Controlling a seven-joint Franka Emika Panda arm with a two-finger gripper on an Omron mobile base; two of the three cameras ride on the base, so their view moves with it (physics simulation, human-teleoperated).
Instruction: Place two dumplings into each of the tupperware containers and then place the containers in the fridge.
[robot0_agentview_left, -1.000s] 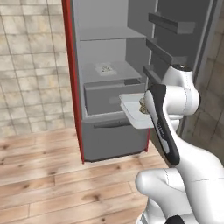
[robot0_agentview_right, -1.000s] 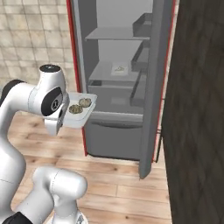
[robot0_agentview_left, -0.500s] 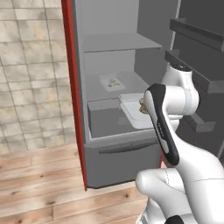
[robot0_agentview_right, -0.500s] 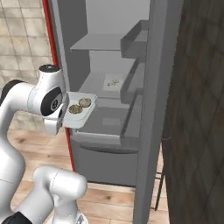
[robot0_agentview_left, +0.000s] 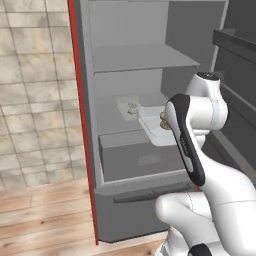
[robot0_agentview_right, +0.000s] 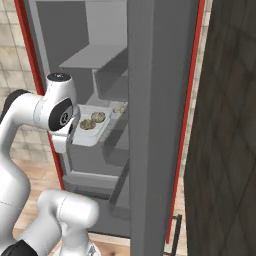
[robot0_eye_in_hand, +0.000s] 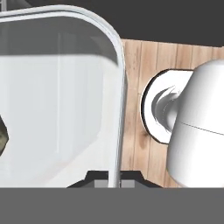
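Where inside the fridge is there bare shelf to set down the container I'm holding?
The upper shelf looks bare. On the middle shelf, the first container sits toward the back; the strip in front of it, beneath the held container, looks free. The right side is hidden by the arm.

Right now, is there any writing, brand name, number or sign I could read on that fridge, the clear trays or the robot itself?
None: no readable text in any view.
The fridge shows plain grey shelves and a red edge.
The tupperware container held at the end effector is unmarked.
The robot's white arm carries small markings, too blurry to read.
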